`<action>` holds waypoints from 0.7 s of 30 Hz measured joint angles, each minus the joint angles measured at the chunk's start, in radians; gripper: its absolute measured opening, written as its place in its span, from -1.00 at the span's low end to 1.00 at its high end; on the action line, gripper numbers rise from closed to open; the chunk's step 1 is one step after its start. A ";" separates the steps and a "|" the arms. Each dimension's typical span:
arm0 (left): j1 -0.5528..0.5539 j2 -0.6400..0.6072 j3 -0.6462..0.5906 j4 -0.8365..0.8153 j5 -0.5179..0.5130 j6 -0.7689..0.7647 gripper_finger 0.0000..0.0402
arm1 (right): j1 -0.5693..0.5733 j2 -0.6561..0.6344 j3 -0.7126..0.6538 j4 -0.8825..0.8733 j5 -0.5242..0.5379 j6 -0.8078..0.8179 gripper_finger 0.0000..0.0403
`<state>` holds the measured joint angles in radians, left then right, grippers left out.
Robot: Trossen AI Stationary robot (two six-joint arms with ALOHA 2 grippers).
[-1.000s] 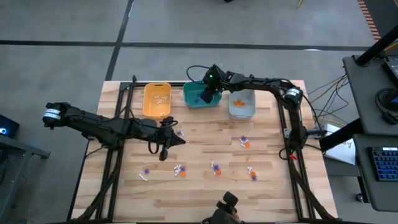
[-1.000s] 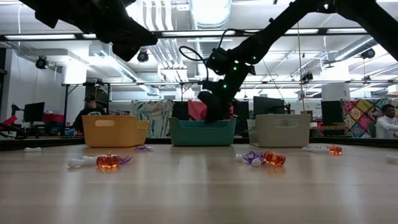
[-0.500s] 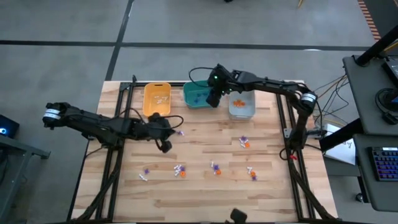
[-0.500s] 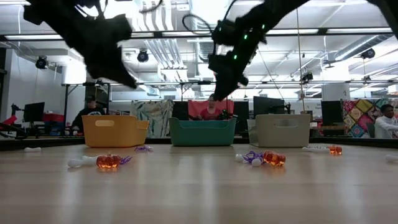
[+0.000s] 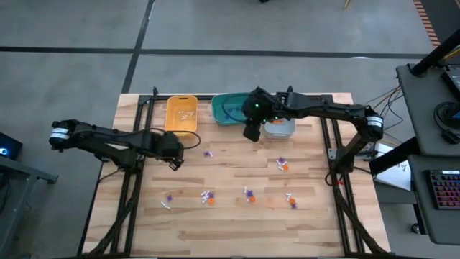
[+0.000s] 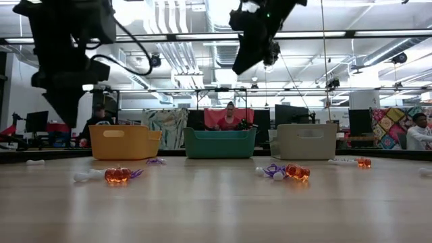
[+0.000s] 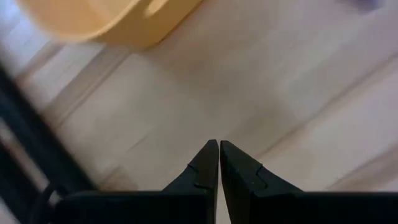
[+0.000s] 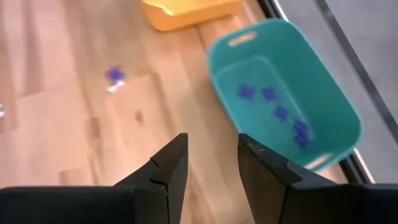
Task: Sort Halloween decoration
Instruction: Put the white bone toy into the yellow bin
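- Wood table (image 5: 237,216), three bins at the back, Halloween decoration (image 5: 248,194) scattered mid-table.
- Right gripper (image 8: 211,171) spread and empty, near the teal bin (image 8: 292,118).
- Left gripper (image 7: 219,163) pressed together, empty, near the yellow bin (image 5: 181,115).
- I'd drop straight onto bare wood.

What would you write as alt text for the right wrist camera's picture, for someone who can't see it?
The right gripper, its two dark fingers open and empty, hangs over a wooden table. Ahead sits a teal bin holding several purple trinkets, with a yellow bin beyond and one purple trinket loose on the wood.
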<state>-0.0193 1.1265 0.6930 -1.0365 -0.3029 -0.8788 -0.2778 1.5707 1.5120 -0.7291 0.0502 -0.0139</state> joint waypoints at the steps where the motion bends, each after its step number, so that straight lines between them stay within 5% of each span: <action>1: 0.004 0.006 0.000 -0.014 0.002 -0.016 -1.00 | 0.013 0.000 0.000 0.005 0.000 0.000 -0.36; 21: 0.005 0.298 -0.001 -0.044 0.082 -0.029 -0.99 | 0.108 0.002 -0.001 0.003 0.002 0.016 -0.38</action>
<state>-0.0139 1.4246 0.6918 -1.0801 -0.2211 -0.9077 -0.1694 1.5723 1.5112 -0.7263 0.0523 0.0023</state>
